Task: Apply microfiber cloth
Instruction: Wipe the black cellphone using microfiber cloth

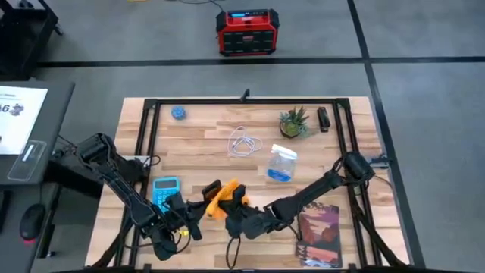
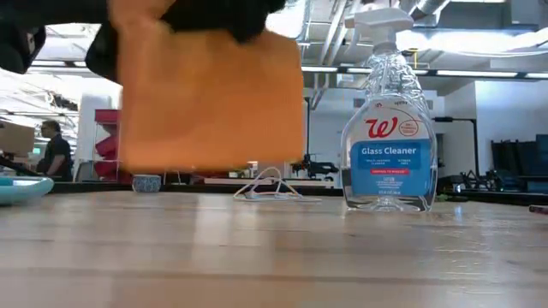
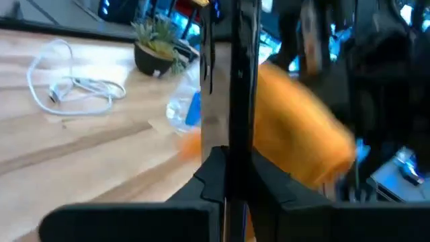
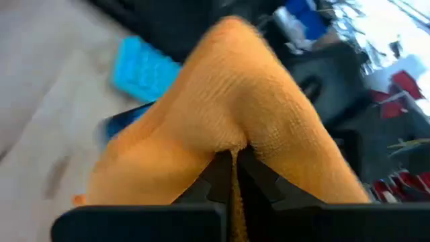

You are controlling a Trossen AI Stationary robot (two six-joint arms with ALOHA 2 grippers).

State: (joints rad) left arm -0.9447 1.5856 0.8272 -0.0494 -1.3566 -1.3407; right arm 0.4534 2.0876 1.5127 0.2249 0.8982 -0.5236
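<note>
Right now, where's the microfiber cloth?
High view: the microfiber cloth is pinched in the right tool above the table's front middle, right of the blue calculator.

Grey floor (image 1: 424,45) w/ dark seams — red box (image 1: 247,32) behind wood table (image 1: 212,129).

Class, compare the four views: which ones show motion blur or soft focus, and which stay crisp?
Low view: the glass cleaner bottle is crisp, while the near microfiber cloth is soft-edged. Left wrist view: the cloth smears with motion blur. Right wrist view: the cloth's weave is sharp by the right gripper; the blue calculator behind is blurred. High view: evenly sharp.
</note>
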